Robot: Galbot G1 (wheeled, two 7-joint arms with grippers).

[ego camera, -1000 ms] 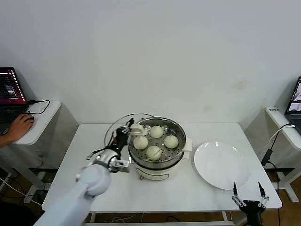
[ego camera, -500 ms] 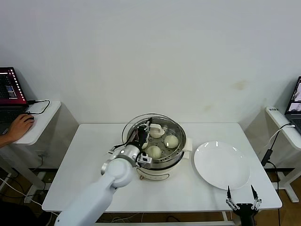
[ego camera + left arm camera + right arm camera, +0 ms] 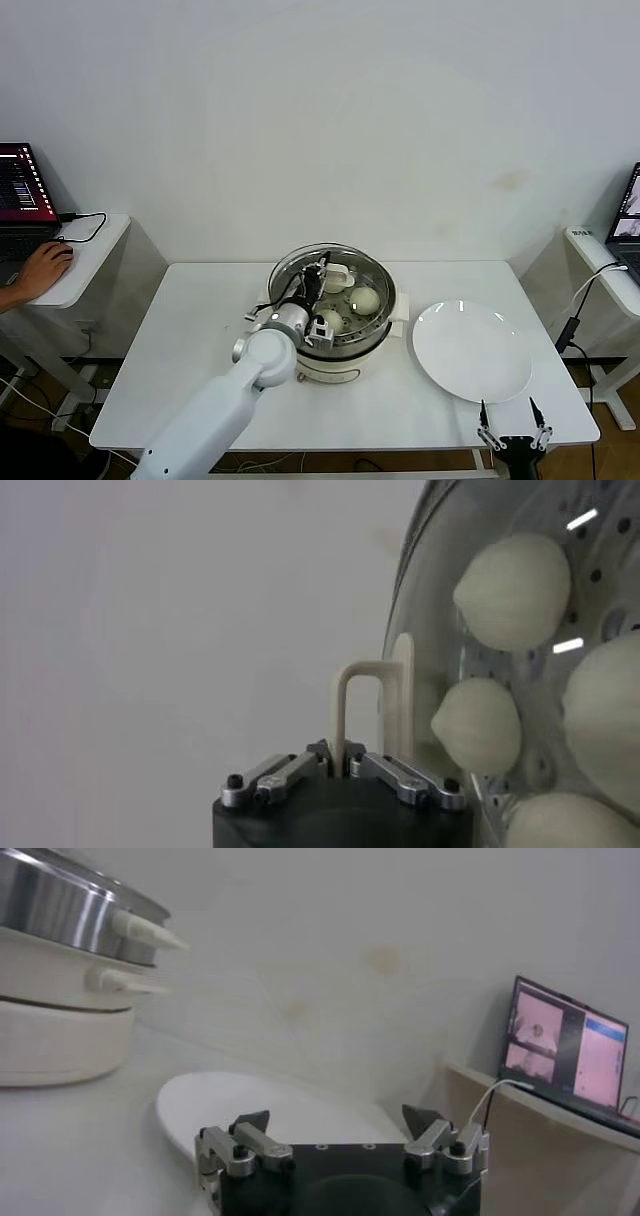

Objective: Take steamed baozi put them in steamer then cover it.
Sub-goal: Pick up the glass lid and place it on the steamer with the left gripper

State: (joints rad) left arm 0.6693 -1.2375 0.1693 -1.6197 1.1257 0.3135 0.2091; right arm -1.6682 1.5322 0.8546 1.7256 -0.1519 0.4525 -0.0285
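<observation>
The steamer (image 3: 345,345), a shiny steel pot on a cream-white base, stands at the table's middle. Steamed baozi (image 3: 365,299) lie on its perforated tray; in the left wrist view they (image 3: 515,575) show through the glass. The cover (image 3: 290,268), a clear glass lid, is over the steamer, set slightly to its left. I cannot tell if it rests on the rim. My left gripper (image 3: 322,274) is shut on the cover's cream-white handle (image 3: 365,705), its own jaws (image 3: 345,763) pinched on the handle's thin leg. My right gripper (image 3: 510,440) is open and empty at the table's front right edge.
A flat white plate (image 3: 470,350) lies right of the steamer, also in the right wrist view (image 3: 270,1103). Side tables with laptops stand at far left (image 3: 25,185) and far right (image 3: 625,215). A person's hand (image 3: 45,268) rests on the left one.
My left gripper has carried the cover rightward from beside the steamer's left side to over the pot. My right gripper has shifted slightly left and lower at the table's front edge.
</observation>
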